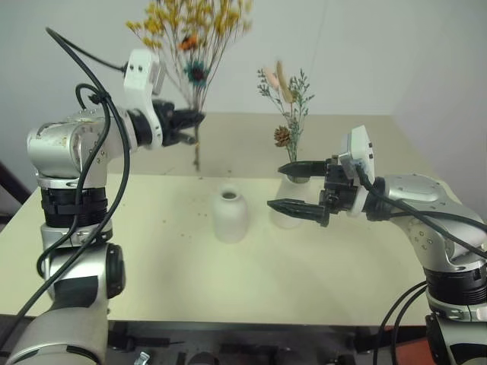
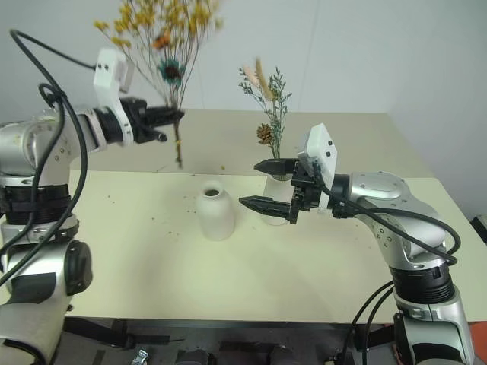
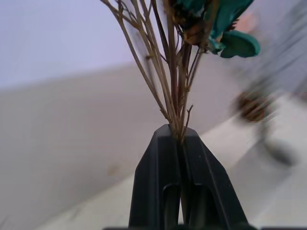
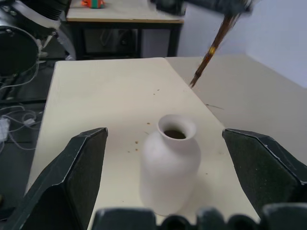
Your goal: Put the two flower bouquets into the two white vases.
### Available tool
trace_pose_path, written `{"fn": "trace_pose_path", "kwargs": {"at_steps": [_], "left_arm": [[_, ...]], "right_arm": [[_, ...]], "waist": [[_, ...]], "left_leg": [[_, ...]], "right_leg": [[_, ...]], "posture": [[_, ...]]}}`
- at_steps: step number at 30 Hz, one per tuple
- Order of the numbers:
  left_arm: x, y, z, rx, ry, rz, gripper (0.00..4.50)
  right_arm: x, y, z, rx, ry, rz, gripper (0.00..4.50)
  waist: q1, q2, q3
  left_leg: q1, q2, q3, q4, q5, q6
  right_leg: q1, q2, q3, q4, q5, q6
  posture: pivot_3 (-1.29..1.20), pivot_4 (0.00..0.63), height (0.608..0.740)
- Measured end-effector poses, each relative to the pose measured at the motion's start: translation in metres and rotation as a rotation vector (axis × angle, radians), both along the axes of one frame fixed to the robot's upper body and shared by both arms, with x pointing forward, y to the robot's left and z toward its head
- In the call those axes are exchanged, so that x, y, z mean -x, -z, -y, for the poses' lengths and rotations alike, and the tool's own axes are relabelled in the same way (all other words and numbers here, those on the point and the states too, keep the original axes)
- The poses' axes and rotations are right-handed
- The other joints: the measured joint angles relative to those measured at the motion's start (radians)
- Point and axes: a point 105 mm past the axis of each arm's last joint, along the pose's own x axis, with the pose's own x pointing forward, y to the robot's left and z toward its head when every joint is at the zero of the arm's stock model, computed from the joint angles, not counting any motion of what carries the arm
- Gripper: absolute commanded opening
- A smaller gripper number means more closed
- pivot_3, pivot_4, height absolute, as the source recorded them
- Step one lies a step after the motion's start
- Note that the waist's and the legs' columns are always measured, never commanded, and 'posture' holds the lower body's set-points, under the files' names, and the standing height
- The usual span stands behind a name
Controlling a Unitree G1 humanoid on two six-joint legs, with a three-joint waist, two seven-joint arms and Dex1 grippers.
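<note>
Left gripper (image 1: pixel 190 122) is pinching the yellow bouquet (image 1: pixel 194 30) high behind the short vase (image 1: pixel 230 215) — right gripper (image 1: pixel 293 186), fingers spread, is hovering just beside it.

Yellow bouquet (image 1: pixel 194 38) aloft, upright; slim sprig (image 1: pixel 288 114) in tall vase (image 1: pixel 288 199), apparently; round vase (image 1: pixel 230 214) empty.

I see a cream table (image 1: pixel 190 258) against a plain pale wall (image 1: pixel 365 53); second table (image 4: pixel 124 14) behind, cables on floor (image 4: pixel 14 124).
</note>
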Motion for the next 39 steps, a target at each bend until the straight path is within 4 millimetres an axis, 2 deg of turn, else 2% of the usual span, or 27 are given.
{"fn": "trace_pose_path", "kwargs": {"at_steps": [3, 6, 9, 17, 23, 29, 39], "left_arm": [[0.008, -0.009, 0.013, 0.111, 0.136, 0.007, 0.04], [0.009, -0.008, 0.019, 0.112, 0.185, 0.011, 0.04], [0.008, 0.006, 0.027, 0.073, 0.225, -0.001, 0.04], [0.007, 0.051, 0.028, -0.009, 0.262, 0.017, 0.04], [0.014, 0.053, 0.027, -0.07, 0.298, 0.113, 0.04], [0.012, 0.055, 0.026, -0.054, 0.29, 0.11, 0.04], [0.006, 0.041, 0.018, 0.1, 0.24, 0.097, 0.04]], "right_arm": [[-0.001, 0.0, -0.003, -0.011, 0.004, 0.006, 4.5], [-0.002, 0.0, -0.004, -0.01, 0.019, 0.02, 4.5], [0.001, -0.001, -0.005, -0.008, 0.023, 0.035, 4.5], [0.004, 0.004, -0.004, -0.009, 0.046, 0.035, 4.5], [0.004, 0.004, -0.004, -0.008, 0.059, 0.035, 4.5], [0.004, 0.006, -0.003, -0.008, 0.064, 0.028, 4.5], [0.005, 0.006, -0.003, -0.006, 0.065, 0.029, 4.5]], "waist": [[-0.006, 0.0, 0.0], [-0.012, 0.0, 0.0], [-0.013, 0.0, 0.0], [-0.016, 0.0, 0.0], [-0.017, 0.0, 0.0], [-0.023, 0.0, 0.0], [-0.025, 0.0, 0.0]], "left_leg": [[0.001, 0.0, 0.0, 0.0, 0.0, 0.0], [0.002, 0.0, 0.0, 0.0, 0.0, 0.0], [0.002, -0.001, 0.0, 0.0, 0.0, 0.0], [0.002, 0.0, 0.0, -0.001, 0.0, 0.0], [0.003, 0.0, 0.0, -0.001, 0.0, 0.0], [0.002, 0.0, 0.0, -0.001, 0.0, 0.0], [0.002, 0.0, -0.001, -0.001, 0.0, 0.0]], "right_leg": [[0.0, 0.0, 0.0, 0.002, 0.0, 0.0], [0.001, 0.0, 0.0, 0.002, 0.0, 0.0], [0.001, 0.0, 0.0, 0.001, 0.0, 0.0], [0.001, 0.0, 0.0, 0.0, 0.0, 0.0], [0.002, 0.0, 0.0, 0.0, 0.0, 0.0], [0.002, 0.0, 0.0, 0.0, 0.0, 0.0], [0.002, 0.0, 0.0, 0.0, 0.0, 0.0]], "posture": [[0.0, 0.15, 0.74], [0.0, 0.15, 0.74], [0.0, 0.15, 0.74], [0.0, 0.15, 0.74], [0.0, 0.15, 0.74], [0.0, 0.15, 0.74], [0.0, 0.15, 0.74]]}}
